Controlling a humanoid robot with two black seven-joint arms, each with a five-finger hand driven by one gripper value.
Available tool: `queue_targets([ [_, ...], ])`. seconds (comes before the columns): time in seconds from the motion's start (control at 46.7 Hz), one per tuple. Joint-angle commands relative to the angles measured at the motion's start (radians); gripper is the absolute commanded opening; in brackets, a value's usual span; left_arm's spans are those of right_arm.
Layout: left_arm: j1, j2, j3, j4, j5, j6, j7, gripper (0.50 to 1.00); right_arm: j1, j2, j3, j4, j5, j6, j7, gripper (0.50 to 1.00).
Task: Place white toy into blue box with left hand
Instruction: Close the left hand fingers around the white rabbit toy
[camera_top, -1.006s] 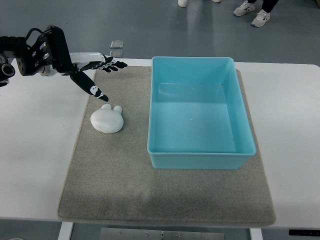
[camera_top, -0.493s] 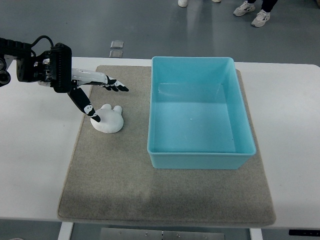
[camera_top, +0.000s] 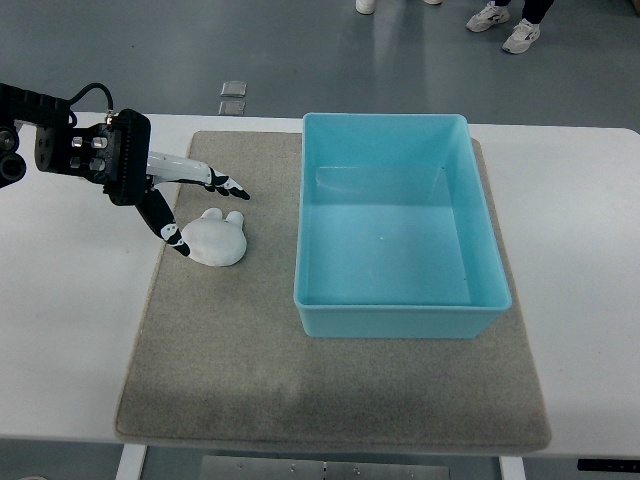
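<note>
On the white bench (camera_top: 70, 330): one grey-beige mat (camera_top: 250, 370), covering the centre. Grey floor (camera_top: 300, 50) beyond the 12 o'clock edge; two persons' shoes (camera_top: 505, 25) stand there, well apart from the work. Blue box (camera_top: 400, 320), empty, sits on the mat's 3 o'clock half. White toy (camera_top: 215, 240) lies on the mat at 9 o'clock of the box, a bare strip between them. Left robot hand (camera_top: 185, 195): fingers spread, holding nothing, thumb tip touching or just beside the toy's 9 o'clock side, other fingers above it. Mat bare toward 6 o'clock.
</note>
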Motion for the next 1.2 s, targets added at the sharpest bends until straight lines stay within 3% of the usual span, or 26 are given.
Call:
queue_targets([
  [0.0,0.003,-0.006,0.001,0.003,0.006,0.011,0.001,0.975,0.0,0.0,0.002,-0.001,0.0,0.0,0.002,0.936],
  [0.257,0.02,-0.012,0.003,0.011,0.034,0.011,0.001,0.971,0.0,0.0,0.0,0.001,0.0,0.0,0.0,0.936],
  [0.385,0.028,-0.027,0.003,0.017,0.035,0.013,0.0,0.939,0.0,0.0,0.0,0.001,-0.001,0.0,0.0,0.936],
  [0.45,0.029,-0.033,0.003,0.017,0.037,0.019,0.0,0.889,0.0,0.0,0.0,0.001,0.0,0.0,0.0,0.936],
  [0.792,0.041,-0.043,0.003,0.019,0.06,0.028,0.0,0.846,0.0,0.0,0.0,0.001,-0.001,0.0,0.0,0.936],
  [0.878,0.041,-0.043,0.001,0.026,0.062,0.03,0.0,0.757,0.0,0.0,0.0,0.001,-0.001,0.0,0.0,0.936],
  [0.942,0.041,-0.043,0.003,0.031,0.062,0.033,0.0,0.573,0.0,0.0,0.0,0.001,0.0,0.0,0.0,0.936],
  [0.985,0.04,-0.043,0.001,0.033,0.062,0.034,0.0,0.5,0.0,0.0,0.0,0.001,-0.001,0.0,0.0,0.936],
  [1.178,0.037,-0.043,0.0,0.04,0.062,0.034,0.0,0.5,0.0,0.0,0.0,-0.001,0.0,0.001,0.0,0.936],
])
